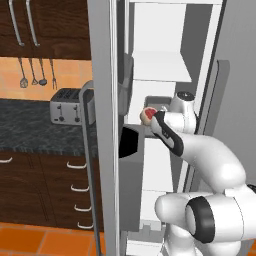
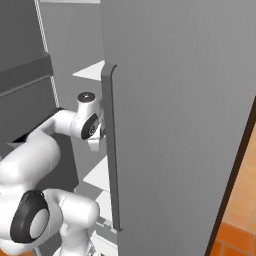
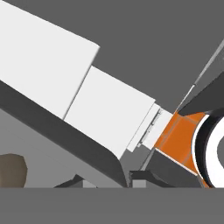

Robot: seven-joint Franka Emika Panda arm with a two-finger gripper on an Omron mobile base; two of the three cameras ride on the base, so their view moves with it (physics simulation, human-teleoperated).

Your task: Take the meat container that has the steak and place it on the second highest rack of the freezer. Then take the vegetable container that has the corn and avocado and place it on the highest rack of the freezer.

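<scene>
Steak (image 1: pixel 148 114): inside freezer (image 1: pixel 165 65), at the arm's 11 o'clock — carried toward a shelf.
Claw: clamped nearly together — apparently gripping the steak's container.

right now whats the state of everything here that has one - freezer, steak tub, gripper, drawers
freezer: door open, white shelves showing
steak: in its grey container, raised inside the freezer beside the arm's wrist
meat container: upright, at a middle shelf; whether it rests on the rack cannot be told
gripper: shut on the meat container, by the look of it, fingers hidden
toaster: on the dark counter, slots empty
drawers: closed
</scene>
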